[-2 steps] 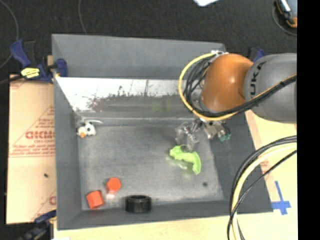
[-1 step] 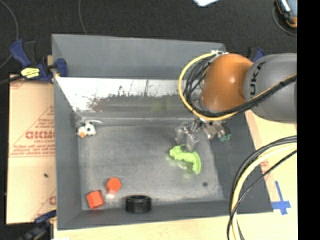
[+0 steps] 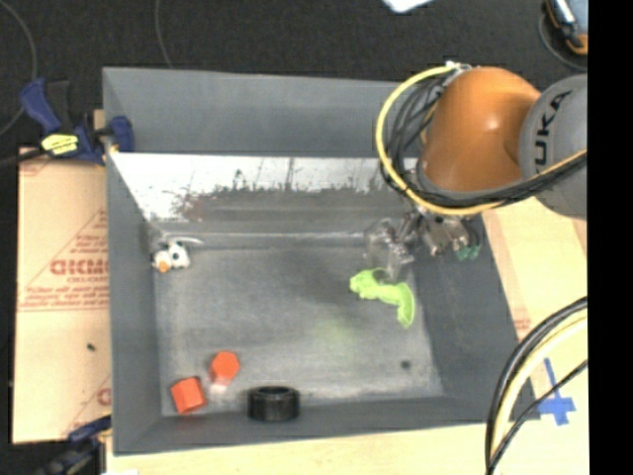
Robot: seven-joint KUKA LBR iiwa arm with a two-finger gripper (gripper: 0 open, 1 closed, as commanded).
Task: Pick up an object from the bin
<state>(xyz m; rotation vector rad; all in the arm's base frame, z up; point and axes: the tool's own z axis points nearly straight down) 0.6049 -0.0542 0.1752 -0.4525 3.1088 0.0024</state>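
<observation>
My gripper (image 3: pixel 396 249) hangs low at the right side of the bin, under the arm's orange cover. Just below it, and partly under its tip, lies a bright green, floppy, bent thing (image 3: pixel 382 291) on the bin floor. From this angle I cannot make out whether the gripper touches the green thing or stands a little above it.
A small white toy with an orange spot (image 3: pixel 170 257) lies at the left wall. At the front left are an orange block (image 3: pixel 186 395), a small orange-capped piece (image 3: pixel 226 366) and a black ring (image 3: pixel 272 403). The arm comes in from the right over the bin's rim.
</observation>
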